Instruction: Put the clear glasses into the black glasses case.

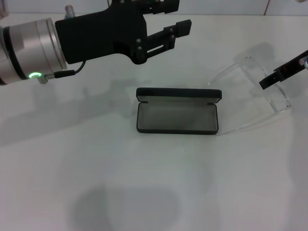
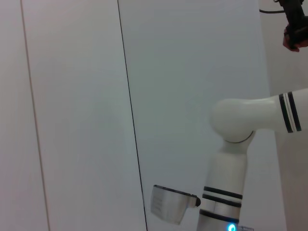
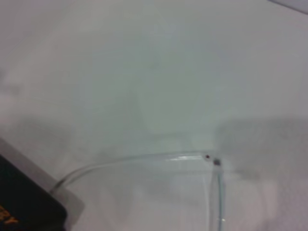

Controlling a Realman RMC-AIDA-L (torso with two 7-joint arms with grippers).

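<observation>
The black glasses case [image 1: 177, 118] lies open at the table's middle, grey lining up and nothing in it, its lid standing at the far side. The clear glasses [image 1: 279, 98] are to its right, front away from the case, both arms reaching toward it. The nearer arm's tip ends right by the case's right front corner. My right gripper [image 1: 264, 83] comes in from the right edge, its tip at the top of the glasses' front. In the right wrist view, a glasses arm [image 3: 144, 158] runs to the case's corner [image 3: 24, 202]. My left gripper [image 1: 180, 17] hangs open, high behind the case.
The white table [image 1: 144, 192] carries only the case and the glasses. The left wrist view looks away from the table, at a pale wall and another white robot arm [image 2: 240, 125] with a metal part fixed to it.
</observation>
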